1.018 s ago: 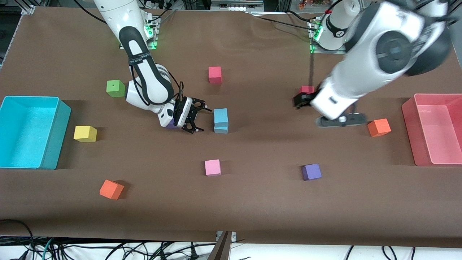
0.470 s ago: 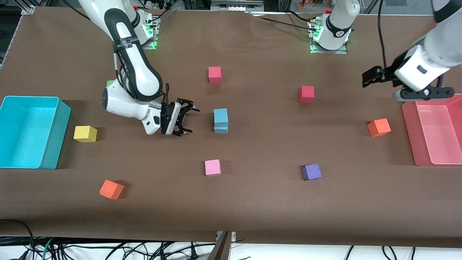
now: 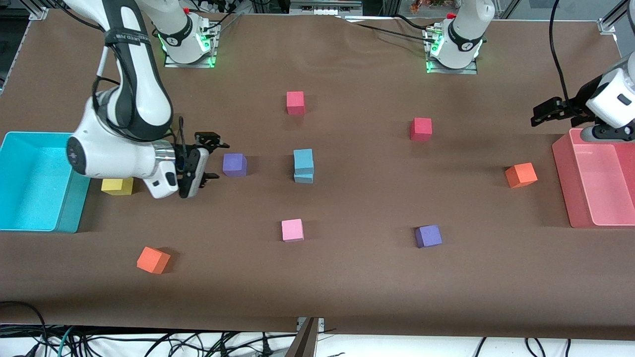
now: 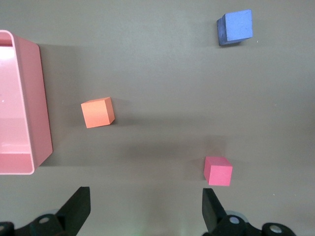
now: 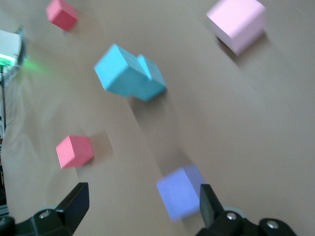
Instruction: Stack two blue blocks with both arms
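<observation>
Blue blocks [image 3: 303,165]: 2 cubes stacked mid-counter, the upper one slightly skewed, so the task looks complete. Right hand [image 3: 204,161] hangs empty, fingers spread, beside a purple cube [image 3: 234,164]. Left hand [image 3: 552,110], fingers spread, hangs by the pink bin [image 3: 563,183], waiting.

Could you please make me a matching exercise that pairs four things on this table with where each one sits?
Things:
1. blue blocks
2. yellow block
3. right end effector
4. left end effector

Places:
A. over the table beside the pink bin's corner nearest the bases
B. stacked mid-table, the top one a little askew
C. beside the turquoise bin, partly hidden by the right arm
D. open, beside a purple block

Pairs: 1-B, 2-C, 3-D, 4-A
</observation>
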### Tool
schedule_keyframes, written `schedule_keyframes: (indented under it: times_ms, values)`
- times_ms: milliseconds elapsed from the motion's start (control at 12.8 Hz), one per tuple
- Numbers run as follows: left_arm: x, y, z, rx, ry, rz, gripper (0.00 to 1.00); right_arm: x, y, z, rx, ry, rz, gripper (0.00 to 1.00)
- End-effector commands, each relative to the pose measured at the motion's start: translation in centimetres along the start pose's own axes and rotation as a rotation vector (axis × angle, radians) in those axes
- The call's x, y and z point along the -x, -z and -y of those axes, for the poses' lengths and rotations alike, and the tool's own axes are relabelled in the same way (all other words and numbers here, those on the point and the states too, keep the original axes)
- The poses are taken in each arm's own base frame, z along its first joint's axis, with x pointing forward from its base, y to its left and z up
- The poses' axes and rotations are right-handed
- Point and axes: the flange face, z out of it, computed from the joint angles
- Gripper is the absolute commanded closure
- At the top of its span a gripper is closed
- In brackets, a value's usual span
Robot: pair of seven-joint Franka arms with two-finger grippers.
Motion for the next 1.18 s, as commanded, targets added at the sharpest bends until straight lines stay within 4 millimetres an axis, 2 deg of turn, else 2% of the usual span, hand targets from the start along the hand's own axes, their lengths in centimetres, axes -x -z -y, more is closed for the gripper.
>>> schedule_keyframes:
  times_ms: [0,235,392,548,627,705,783,862,940,1018,1097]
  values:
    - [1.0,0.2,-0.1,-0.011,-0.019,-0.024,0.0,-0.1,4.6,1.5,0.043,-0.185,0.155,0.01]
    - [0.9,0.4,-0.2,-0.01,-0.018,-0.028,0.0,-0.5,10.9,3.8,0.214,-0.419,0.271,0.01]
    - [0.8,0.4,-0.3,-0.01,-0.014,-0.028,0.0,-1.1,15.1,4.7,0.4,-0.578,0.246,0.01]
    - [0.8,0.4,-0.5,-0.01,-0.016,-0.029,0.0,-0.6,17.7,6.5,0.438,-0.812,0.139,0.0]
    - [0.8,0.4,-0.5,-0.01,-0.016,-0.029,0.0,-0.3,17.9,6.9,0.435,-0.917,0.096,0.0]
    - [0.8,0.4,-0.5,-0.01,-0.016,-0.028,0.0,0.5,18.8,7.5,0.453,-0.979,0.062,0.0]
    - [0.8,0.4,-0.5,-0.011,-0.016,-0.026,0.0,1.6,18.7,8.4,0.492,-1.015,0.055,0.0]
    - [0.8,0.4,-0.6,-0.011,-0.017,-0.026,0.0,3.5,18.2,9.4,0.512,-1.07,0.009,0.0]
    - [0.7,0.5,-0.6,-0.011,-0.017,-0.029,0.0,5.4,18.8,11.3,0.523,-1.082,-0.061,0.0]
    - [0.7,0.5,-0.6,-0.011,-0.017,-0.029,0.0,6.7,18.5,12.3,0.539,-1.096,-0.106,0.0]
    - [0.7,0.5,-0.6,-0.011,-0.016,-0.029,0.0,8.5,18.6,11.3,0.53,-1.112,-0.093,0.0]
